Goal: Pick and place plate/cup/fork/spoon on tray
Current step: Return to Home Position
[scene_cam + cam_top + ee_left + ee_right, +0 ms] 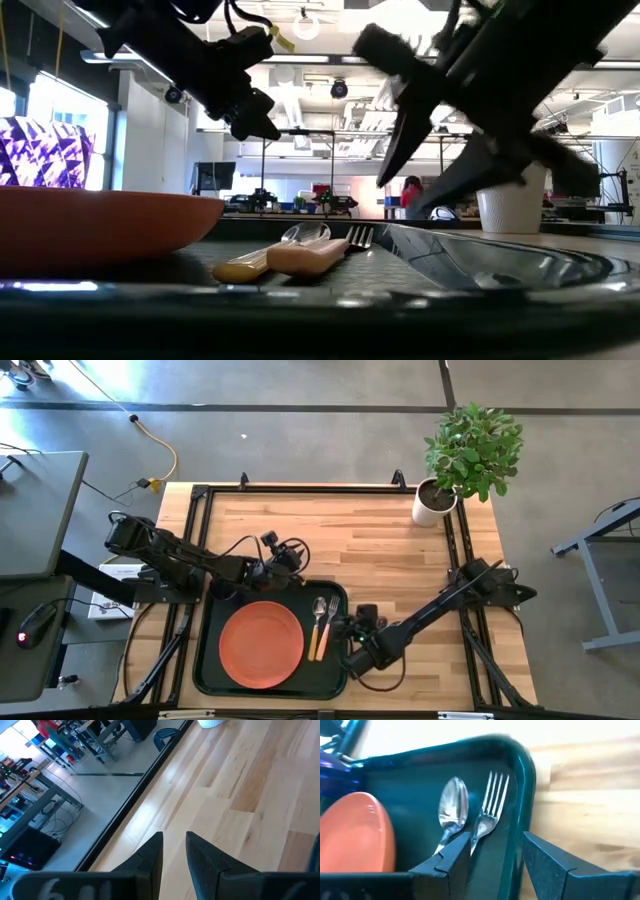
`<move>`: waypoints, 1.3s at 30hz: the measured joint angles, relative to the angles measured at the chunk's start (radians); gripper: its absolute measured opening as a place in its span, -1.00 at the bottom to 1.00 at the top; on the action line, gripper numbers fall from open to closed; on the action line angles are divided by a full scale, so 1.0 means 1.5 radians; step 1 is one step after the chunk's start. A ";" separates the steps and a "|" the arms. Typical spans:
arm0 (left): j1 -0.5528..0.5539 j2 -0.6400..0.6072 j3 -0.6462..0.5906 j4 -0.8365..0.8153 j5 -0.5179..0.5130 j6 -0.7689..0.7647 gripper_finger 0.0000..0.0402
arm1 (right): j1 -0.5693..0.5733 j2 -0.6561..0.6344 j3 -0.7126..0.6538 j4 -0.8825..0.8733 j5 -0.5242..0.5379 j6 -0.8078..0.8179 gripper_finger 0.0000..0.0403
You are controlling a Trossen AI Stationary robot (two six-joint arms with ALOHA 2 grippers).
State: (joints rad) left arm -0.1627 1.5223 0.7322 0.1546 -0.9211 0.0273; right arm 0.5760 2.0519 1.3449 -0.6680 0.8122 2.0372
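Observation:
The dark tray (208, 650) lies at the table's near middle. The orange-red plate (261, 644) lies flat in it. The spoon (452, 805) and the fork (492, 802) lie side by side in the tray's right part, handles toward the near edge; both also show in the high view, the spoon (317, 622) and the fork (329, 616). A dark purple thing (332, 762), probably the cup, shows at the tray's far left, mostly hidden under my left arm. My right gripper (495, 865) is open and empty above the tray's right rim, one finger on either side. My left gripper (174, 852) hangs over the tray's far edge, empty, with a narrow gap.
A white pot with a green plant (436, 500) stands at the table's far right corner. Bare wood lies to the right of and beyond the tray. A black frame rail (320, 488) runs along the table's far edge.

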 joint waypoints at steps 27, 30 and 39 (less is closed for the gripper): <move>-0.011 0.001 0.000 0.238 0.444 0.114 -0.63 | 0.022 -0.139 0.000 -0.060 0.078 -0.686 -0.16; -0.028 -0.036 0.000 0.249 0.457 0.141 -0.63 | 0.008 -0.171 0.000 -0.060 0.093 -0.764 -0.16; -0.035 -0.160 -0.013 0.257 0.509 0.148 -0.63 | -0.074 -0.251 0.000 0.064 -0.007 -1.112 -0.25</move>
State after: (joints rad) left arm -0.2154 1.2820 0.7124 0.5408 -0.1571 0.2487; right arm 0.4643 1.6756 1.3453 -0.5720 0.8012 0.3689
